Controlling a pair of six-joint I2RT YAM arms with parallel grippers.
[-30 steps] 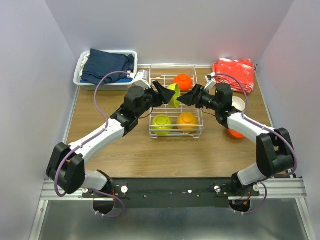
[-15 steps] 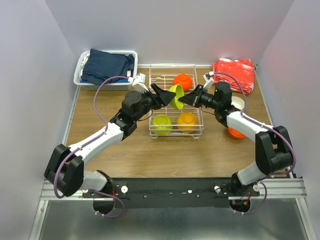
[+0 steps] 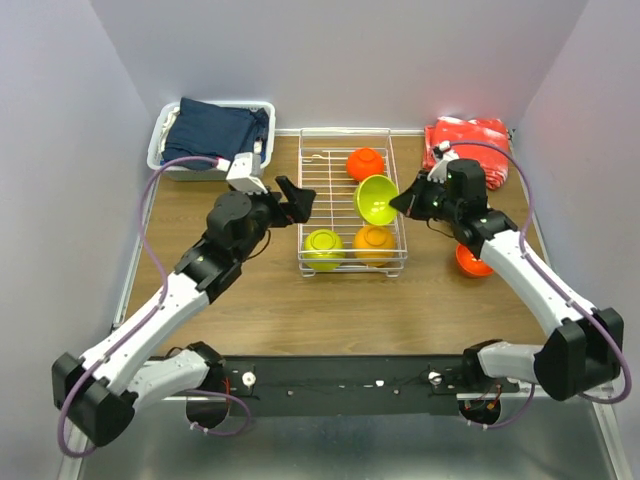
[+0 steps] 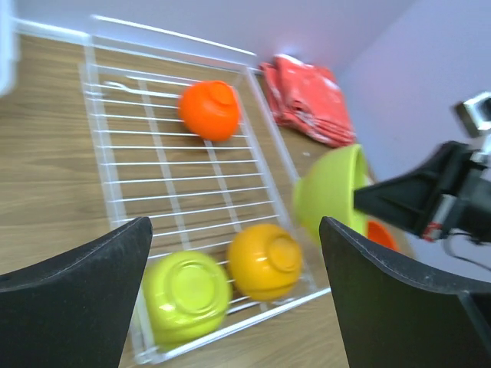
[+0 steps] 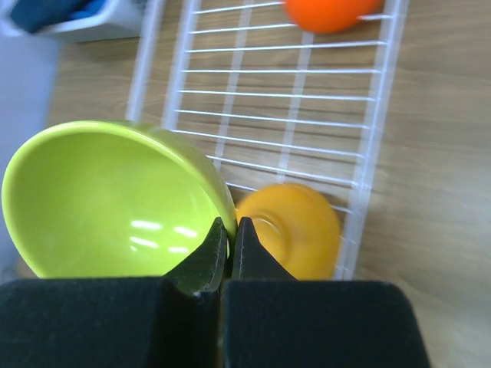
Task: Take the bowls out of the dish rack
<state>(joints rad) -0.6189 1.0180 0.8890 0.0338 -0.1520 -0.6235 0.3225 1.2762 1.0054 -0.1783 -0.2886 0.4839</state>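
Handover of one yellow-green bowl [image 3: 377, 199], finished within the last second. Far left: white bin [image 3: 158, 150] of dark-blue cloth, no part of the job. Next over: left arm [image 3: 190, 280] pulled back to the left of the dish rack [image 3: 328, 195], left jaws now spread wide and empty, well clear of the bowl gripped a second ago.

In the rack, unchanged: second yellow-green bowl [image 3: 323, 246] and orange bowl [image 3: 374, 240] upside down, side by side at the near end; red-orange bowl [image 3: 366, 163] at the far end.

Over the rack's right half: the passed bowl, tilted, hollow showing from above, clear of the wires, carried a little rightward. At its rim: right jaws, open a second ago, now closed tight, rim pinched between the fingertips. Right arm [image 3: 525, 265] reaching in from the rack's right side.

Beyond, on the bench [image 3: 300, 310]: another red-orange bowl [image 3: 470, 262] partly under that arm; red cloth [image 3: 467, 140] at the far corner.

Meaning for the task, as a judgement: this bowl as good as out, needing only a set-down on the bench to the right; three left to lift. Risk: thin pinch on a glossy rim, prone to swing or slip.
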